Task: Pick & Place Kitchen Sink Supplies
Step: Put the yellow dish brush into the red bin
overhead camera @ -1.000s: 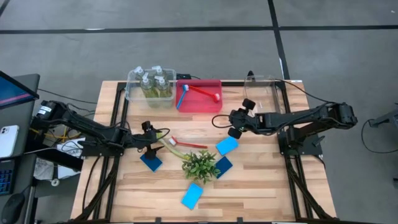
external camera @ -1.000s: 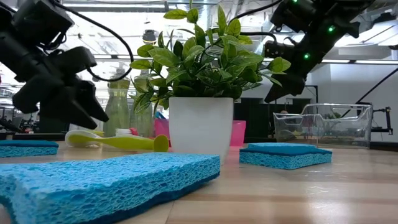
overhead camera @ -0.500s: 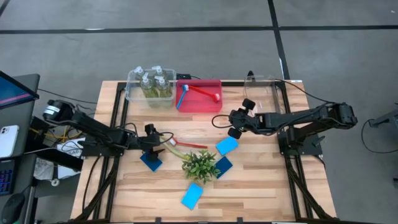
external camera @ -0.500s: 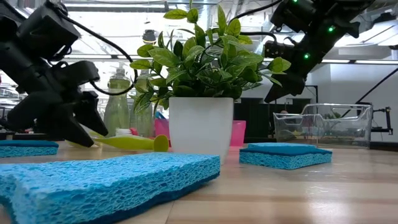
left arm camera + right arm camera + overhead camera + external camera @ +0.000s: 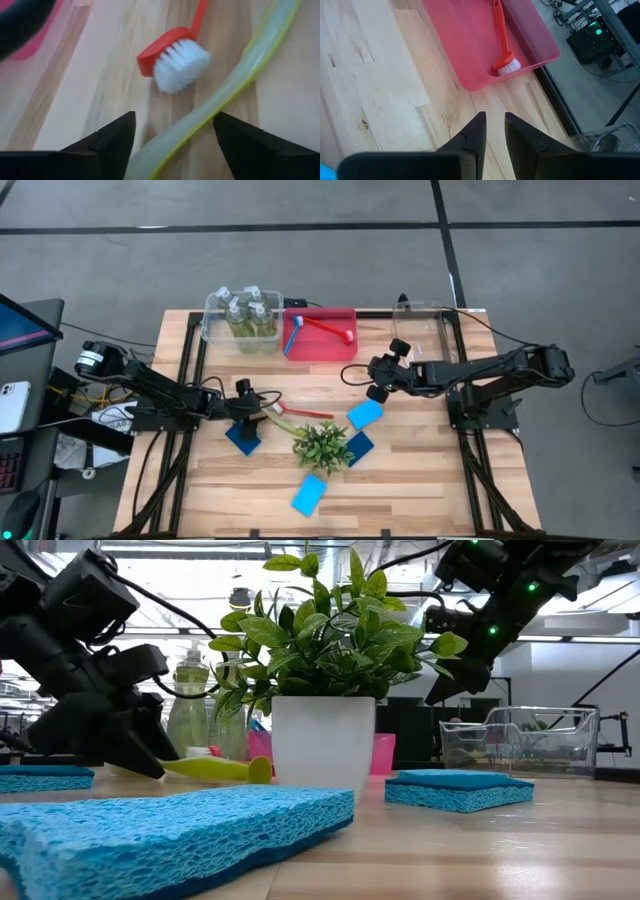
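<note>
Pale wood table, porous sponges

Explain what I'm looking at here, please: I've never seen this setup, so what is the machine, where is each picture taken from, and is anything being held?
It is a robot with two dark arms at a wooden table. One picture looks straight down, one sits at table height, and one camera rides on each wrist.

The left claw is low over the table, open, with a yellow brush running between its fingers and a red brush just beyond. Nothing is gripped yet.

The right claw hangs above the table near the red bin, its fingers nearly together and empty. That bin already holds another red brush.

The clear bin holds the bottles of yellow-green liquid. Blue sponges lie around a small potted plant. A second clear bin stands at the far right corner.
</note>
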{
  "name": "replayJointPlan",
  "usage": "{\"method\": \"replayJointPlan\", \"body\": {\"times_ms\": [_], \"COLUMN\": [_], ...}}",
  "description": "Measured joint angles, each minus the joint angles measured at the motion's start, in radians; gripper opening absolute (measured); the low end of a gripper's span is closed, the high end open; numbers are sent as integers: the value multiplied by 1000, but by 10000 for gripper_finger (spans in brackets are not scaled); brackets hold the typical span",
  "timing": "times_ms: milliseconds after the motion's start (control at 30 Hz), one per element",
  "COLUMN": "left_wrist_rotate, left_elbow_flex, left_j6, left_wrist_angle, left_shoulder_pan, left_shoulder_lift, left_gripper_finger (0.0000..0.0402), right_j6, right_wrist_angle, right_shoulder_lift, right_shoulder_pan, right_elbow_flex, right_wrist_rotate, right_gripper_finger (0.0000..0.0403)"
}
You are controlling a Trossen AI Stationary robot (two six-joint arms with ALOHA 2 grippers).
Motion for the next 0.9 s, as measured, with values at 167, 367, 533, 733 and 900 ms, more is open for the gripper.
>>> {"method": "replayJointPlan", "body": {"times_ms": [167,367,533,733,900], "left_wrist_rotate": [21,23,23,54,64], "left_elbow_flex": [0,0,0,0,0], "left_j6": [2,0,6,7,6], "left_wrist_angle": [3,3,3,5,7], "left_shoulder_pan": [0,0,0,0,0], "left_shoulder_lift": [0,0,0,-1,-1], "left_gripper_finger": [216,150,100,52,49], "right_j6": [0,0,4,9,9], "right_wrist_angle": [0,0,0,0,0], "right_shoulder_lift": [0,0,0,0,1], "right_shoulder_pan": [0,0,0,0,0], "right_elbow_flex": [0,0,0,0,0], "right_wrist_rotate": [0,0,0,0,0], "right_gripper_finger": [63,63,63,63,63]}}
